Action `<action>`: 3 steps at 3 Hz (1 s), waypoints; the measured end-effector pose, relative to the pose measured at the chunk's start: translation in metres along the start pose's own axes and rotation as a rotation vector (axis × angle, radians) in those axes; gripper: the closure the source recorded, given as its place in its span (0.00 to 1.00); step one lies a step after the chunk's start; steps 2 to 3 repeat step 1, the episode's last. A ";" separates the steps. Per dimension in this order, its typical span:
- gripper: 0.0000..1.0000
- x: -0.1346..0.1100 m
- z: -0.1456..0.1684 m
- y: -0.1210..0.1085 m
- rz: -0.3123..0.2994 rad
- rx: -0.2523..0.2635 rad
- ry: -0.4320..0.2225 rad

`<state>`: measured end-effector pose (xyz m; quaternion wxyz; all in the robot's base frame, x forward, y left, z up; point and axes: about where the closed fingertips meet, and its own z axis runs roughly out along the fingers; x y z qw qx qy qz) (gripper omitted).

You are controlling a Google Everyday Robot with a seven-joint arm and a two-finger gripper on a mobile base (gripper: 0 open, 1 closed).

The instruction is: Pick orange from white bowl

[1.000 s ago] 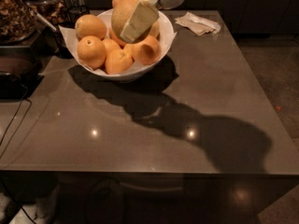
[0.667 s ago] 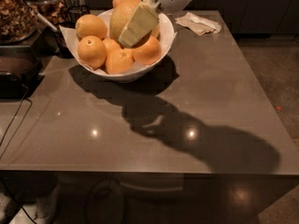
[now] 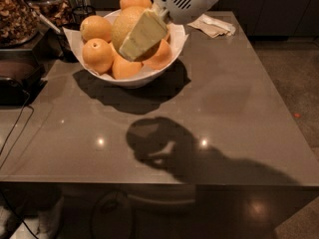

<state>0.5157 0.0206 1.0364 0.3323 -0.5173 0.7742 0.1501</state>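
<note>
The white bowl (image 3: 134, 79) stands on the grey table at the back left, lined with white paper and holding several deep-orange fruits (image 3: 97, 55). My gripper (image 3: 128, 40) comes in from the top right and is over the bowl. It is shut on the orange (image 3: 123, 24), the large pale yellowish one. One cream-coloured finger (image 3: 143, 35) lies across the orange's front; the other finger is hidden behind it. The orange sits high, above the other fruits. The gripper and the orange cast a shadow on the table in front of the bowl.
A crumpled napkin (image 3: 214, 26) lies at the back right of the table (image 3: 224, 113). Jars of nuts (image 3: 17, 14) and a dark appliance (image 3: 15, 81) stand to the left, with a cable (image 3: 15, 128) trailing off the table's left edge.
My gripper has moved level with the pale orange in it, and the orange is still about as high over the bowl. The arm's shadow on the table has shifted left and forward.
</note>
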 end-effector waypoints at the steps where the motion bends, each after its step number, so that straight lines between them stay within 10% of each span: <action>1: 1.00 0.001 0.000 0.001 0.002 -0.001 0.001; 3: 1.00 0.001 0.000 0.001 0.002 -0.001 0.001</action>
